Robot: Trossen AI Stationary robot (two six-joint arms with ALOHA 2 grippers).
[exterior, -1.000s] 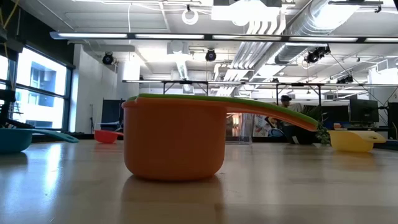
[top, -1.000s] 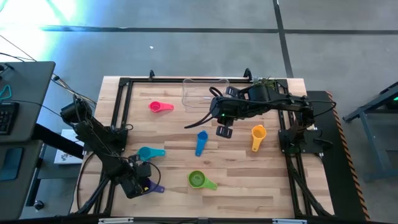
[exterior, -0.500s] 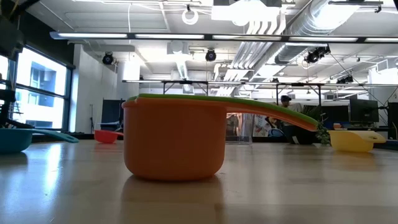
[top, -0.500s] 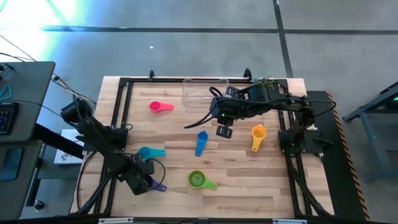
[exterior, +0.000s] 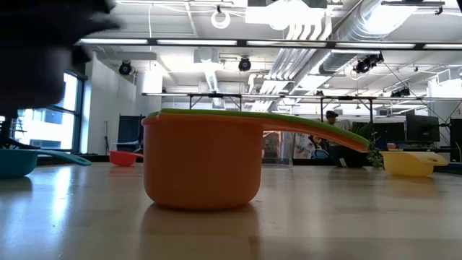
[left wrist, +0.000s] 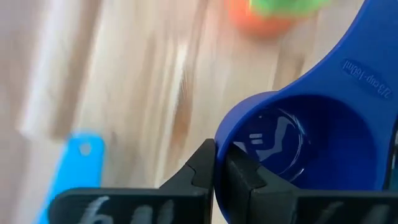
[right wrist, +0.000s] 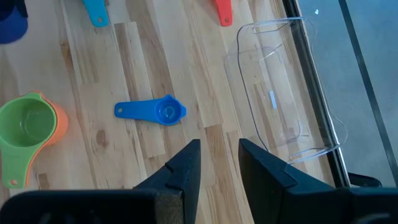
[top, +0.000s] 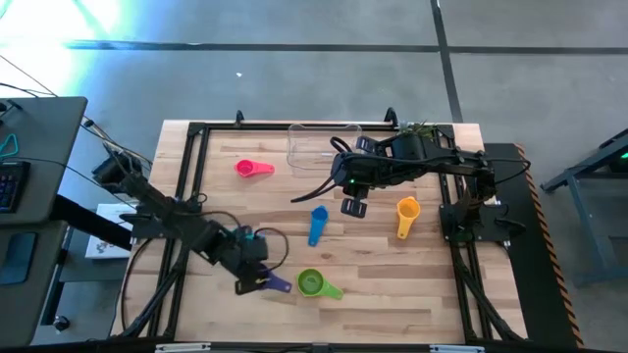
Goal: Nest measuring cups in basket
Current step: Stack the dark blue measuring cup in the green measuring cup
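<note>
So I had the left end effector (left wrist: 214, 171) clamped on the purple cup's (left wrist: 298, 155) rim near the green cup (top: 312, 283); the right end effector (right wrist: 217, 165) hung parted, empty, beside the basket (right wrist: 280, 93).

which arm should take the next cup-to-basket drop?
Left, probably. The left gripper is already shut on the purple cup, so it can carry on to the basket. The right gripper hovers nearer the basket but holds nothing.

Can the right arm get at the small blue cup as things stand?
Probably yes. The right gripper hangs with fingers apart beside the small blue cup, which lies alone on bare wood. The left gripper, shut on the purple cup, is farther off near the green cup.
</note>
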